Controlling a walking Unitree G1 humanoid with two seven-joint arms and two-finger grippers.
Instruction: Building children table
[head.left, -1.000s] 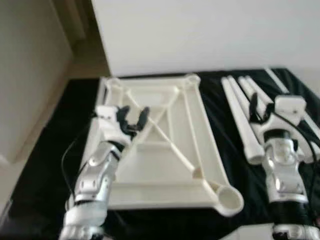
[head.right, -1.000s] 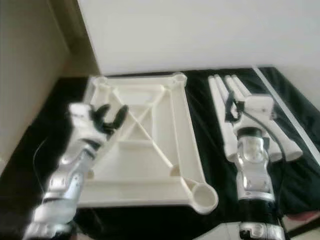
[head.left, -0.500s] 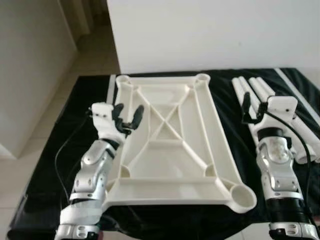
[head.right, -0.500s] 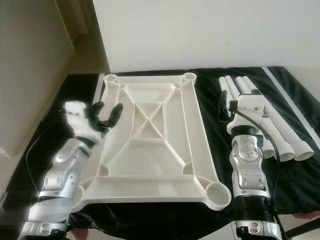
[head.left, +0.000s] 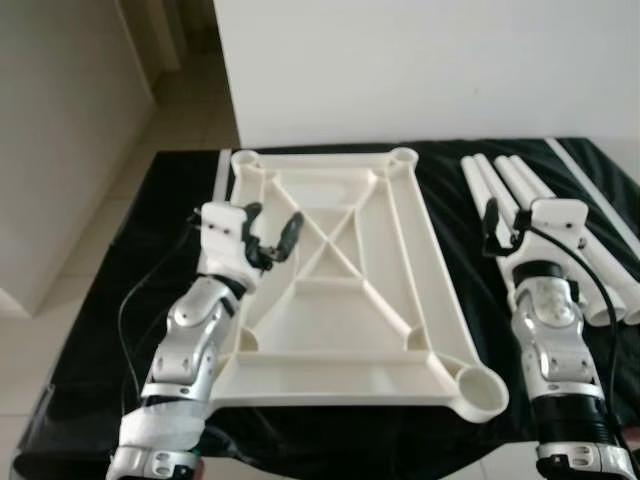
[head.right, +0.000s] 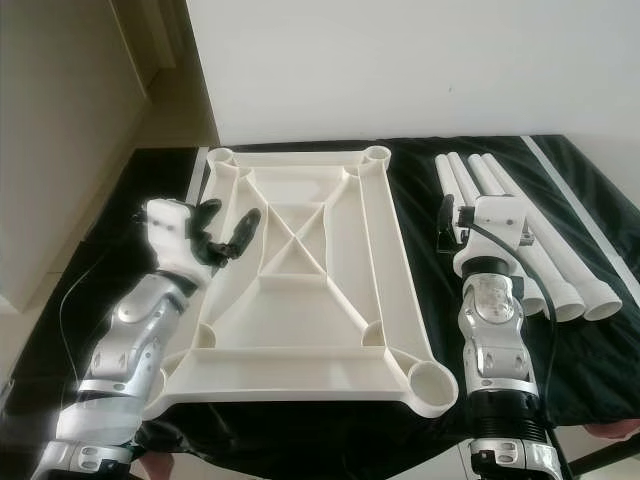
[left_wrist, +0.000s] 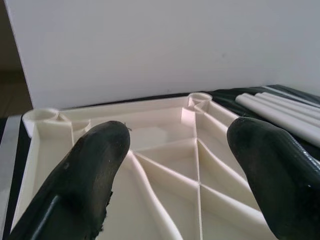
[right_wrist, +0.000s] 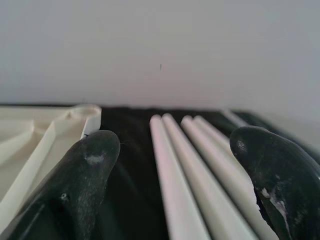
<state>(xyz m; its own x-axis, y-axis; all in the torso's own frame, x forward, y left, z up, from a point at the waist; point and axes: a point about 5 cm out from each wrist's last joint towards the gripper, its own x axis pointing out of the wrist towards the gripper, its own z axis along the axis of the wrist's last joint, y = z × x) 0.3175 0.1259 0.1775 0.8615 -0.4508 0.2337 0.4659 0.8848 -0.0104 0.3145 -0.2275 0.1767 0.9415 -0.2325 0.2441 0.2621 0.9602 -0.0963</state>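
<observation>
Head cameras: an upturned white tabletop (head.left: 345, 290) lies ribs-up on a black cloth (head.left: 120, 290), four white legs (head.right: 520, 235) bundled along the cloth's right edge. The next step appears to be fetching a leg; best done by closing squarely around one tube, clear of its neighbours, then steering it to a corner socket (head.left: 482, 388).

Left wrist camera: the left gripper (left_wrist: 175, 175) hovers over the tabletop's left rim, jaws wide apart, holding nothing.

Right wrist camera: the right gripper (right_wrist: 172, 185) hangs just above the legs, jaws spread wide, empty.
</observation>
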